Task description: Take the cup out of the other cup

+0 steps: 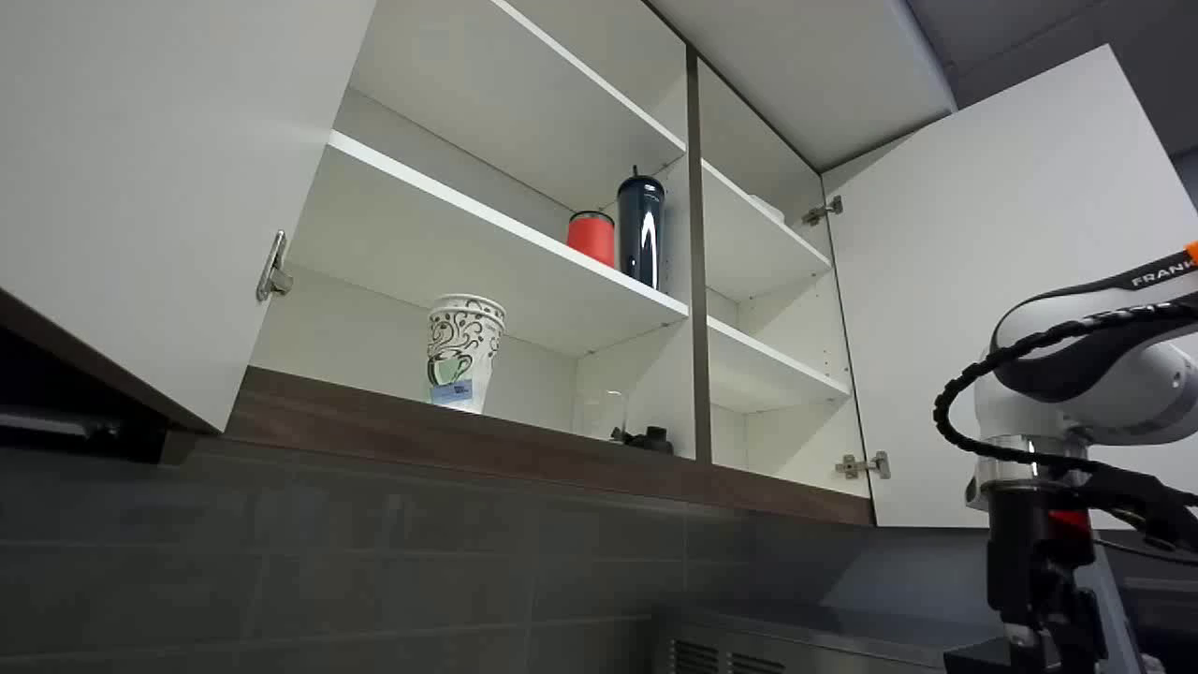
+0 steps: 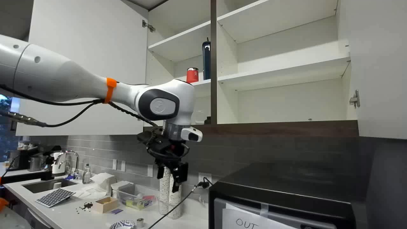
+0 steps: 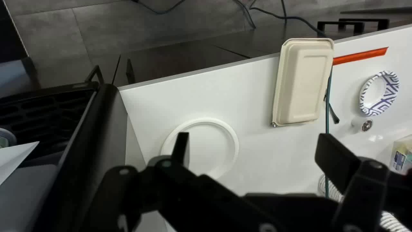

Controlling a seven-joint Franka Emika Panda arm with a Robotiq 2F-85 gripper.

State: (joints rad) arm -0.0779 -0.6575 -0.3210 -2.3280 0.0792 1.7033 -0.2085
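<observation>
Two white patterned paper cups stand nested and upright on the cabinet's bottom shelf in an exterior view. Only the rim of the cup (image 1: 471, 300) shows at the top. The other cup (image 1: 462, 356), around it, shows a dark leafy pattern and a green cup print. Neither nested cup shows in the wrist view or in the view where the arm covers part of that cabinet. My gripper (image 2: 172, 178) points down, below cabinet height and well away from the cups. In the wrist view the gripper (image 3: 252, 145) is open, with nothing between its fingers.
A red cup (image 1: 591, 240) and dark bottle (image 1: 641, 229) stand on the shelf above. Open cabinet doors (image 1: 1011, 281) flank the shelves. A black microwave (image 2: 283, 194), stacked paper cups (image 2: 175, 200), a white plate (image 3: 212, 148) and a beige box (image 3: 304, 82) are below.
</observation>
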